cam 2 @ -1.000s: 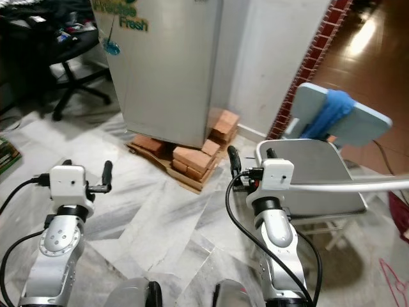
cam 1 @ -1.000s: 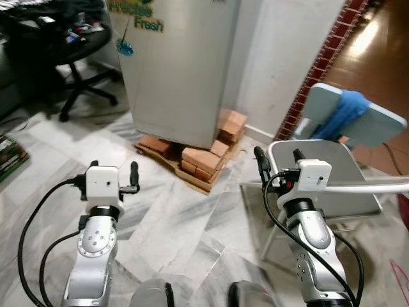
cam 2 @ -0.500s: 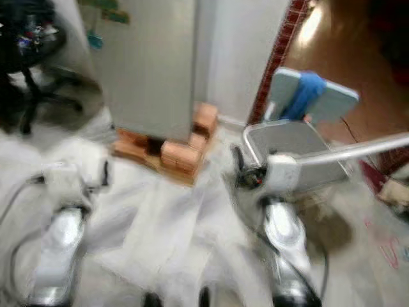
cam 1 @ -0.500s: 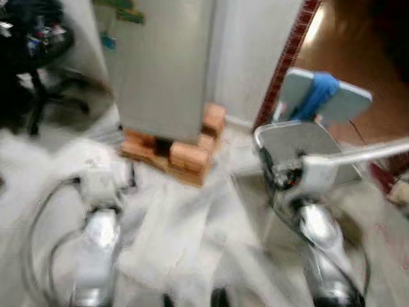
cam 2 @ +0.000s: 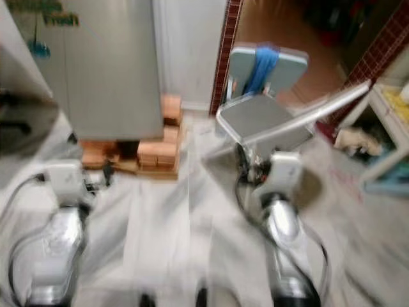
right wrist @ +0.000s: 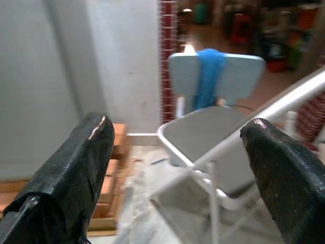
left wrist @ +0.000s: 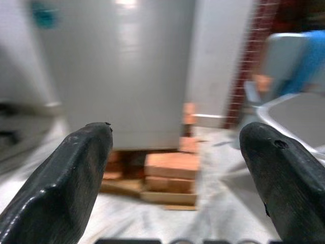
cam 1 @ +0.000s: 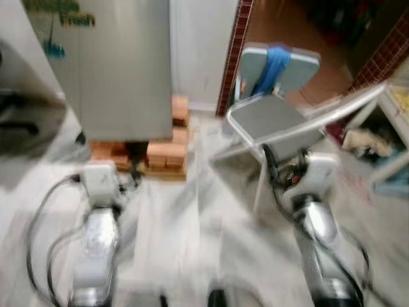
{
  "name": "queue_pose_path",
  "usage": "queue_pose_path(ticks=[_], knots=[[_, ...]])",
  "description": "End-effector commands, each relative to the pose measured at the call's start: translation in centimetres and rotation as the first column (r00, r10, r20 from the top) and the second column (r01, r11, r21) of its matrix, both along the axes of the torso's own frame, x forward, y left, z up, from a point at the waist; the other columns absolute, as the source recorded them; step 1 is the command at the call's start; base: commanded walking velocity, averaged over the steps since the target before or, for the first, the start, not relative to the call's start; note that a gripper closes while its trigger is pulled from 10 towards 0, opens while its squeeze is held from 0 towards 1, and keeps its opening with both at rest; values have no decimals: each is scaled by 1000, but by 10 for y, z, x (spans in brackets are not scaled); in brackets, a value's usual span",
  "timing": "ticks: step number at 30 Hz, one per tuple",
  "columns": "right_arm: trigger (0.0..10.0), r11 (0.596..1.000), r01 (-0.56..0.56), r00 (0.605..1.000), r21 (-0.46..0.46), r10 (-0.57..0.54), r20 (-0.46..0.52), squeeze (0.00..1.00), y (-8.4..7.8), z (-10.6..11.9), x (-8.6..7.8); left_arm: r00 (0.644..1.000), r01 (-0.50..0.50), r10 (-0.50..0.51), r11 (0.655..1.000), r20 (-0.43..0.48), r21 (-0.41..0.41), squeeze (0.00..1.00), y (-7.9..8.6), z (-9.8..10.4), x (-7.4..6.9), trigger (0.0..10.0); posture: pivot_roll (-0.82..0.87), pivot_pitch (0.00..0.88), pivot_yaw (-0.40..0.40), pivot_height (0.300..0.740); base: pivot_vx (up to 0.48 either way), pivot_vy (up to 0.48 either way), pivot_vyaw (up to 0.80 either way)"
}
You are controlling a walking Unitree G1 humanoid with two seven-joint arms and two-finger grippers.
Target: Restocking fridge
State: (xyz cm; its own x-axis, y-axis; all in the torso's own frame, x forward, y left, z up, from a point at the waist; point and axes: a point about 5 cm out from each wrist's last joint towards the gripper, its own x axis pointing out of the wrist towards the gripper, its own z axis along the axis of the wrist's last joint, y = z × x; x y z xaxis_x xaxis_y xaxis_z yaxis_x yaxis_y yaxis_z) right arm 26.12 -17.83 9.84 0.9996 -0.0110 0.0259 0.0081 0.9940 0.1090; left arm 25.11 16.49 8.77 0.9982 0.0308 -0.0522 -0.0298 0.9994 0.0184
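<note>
— Fridge [cam 1: 118, 70] placement?

— Ahead and to the robot's left, door shut, raised on a stack of bricks [cam 1: 160, 153] over a wooden pallet. Its right edge runs close to a white wall [cam 1: 198, 51], and a strip of red brick trim [cam 1: 233, 54] marks the doorway corner just past that.

— Room to move?

— Marble floor [cam 1: 192, 224] lies open between the two arms, running up to the bricks. A grey folding chair [cam 1: 271, 115] stands to the right, a blue cloth [cam 1: 273, 61] draped over its backrest, with a pale rail [cam 1: 332, 112] slanting across beside it. A low shelf [cam 1: 396, 141] shows at the far right edge. The head views are blurred.

— Claws?

— Left gripper [left wrist: 175, 168] is spread wide with nothing between its fingers [left wrist: 71, 178], pointed at the fridge base and bricks. Right gripper [right wrist: 175, 173] is likewise spread and empty, aimed at the chair seat, its fingers [right wrist: 76, 168] well apart.
</note>
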Motion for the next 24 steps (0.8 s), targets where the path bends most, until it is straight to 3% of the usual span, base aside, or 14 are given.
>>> queue_pose_path(ticks=[1,7,20,24], knots=[[10000,1000,-7,1000,20,7,12,0,4,3,1,1000,-21,21,1000,-2,13,0,9,1,-2,10000,34,106,-48,740,0,480,-738],[10000,1000,1,1000,24,-1,3,0,1,1,1,999,-37,37,999,-32,10,0,12,-6,-8,10000,30,102,-47,740,0,480,-544],[10000,1000,-4,1000,26,3,8,0,2,2,6,999,-33,33,999,-14,17,0,12,-2,-3,10000,40,96,-53,740,0,480,-685],[10000,1000,-11,1000,29,11,13,0,2,2,6,999,-37,37,999,-12,17,0,12,-2,-2,10000,43,94,-55,740,0,480,-209]])
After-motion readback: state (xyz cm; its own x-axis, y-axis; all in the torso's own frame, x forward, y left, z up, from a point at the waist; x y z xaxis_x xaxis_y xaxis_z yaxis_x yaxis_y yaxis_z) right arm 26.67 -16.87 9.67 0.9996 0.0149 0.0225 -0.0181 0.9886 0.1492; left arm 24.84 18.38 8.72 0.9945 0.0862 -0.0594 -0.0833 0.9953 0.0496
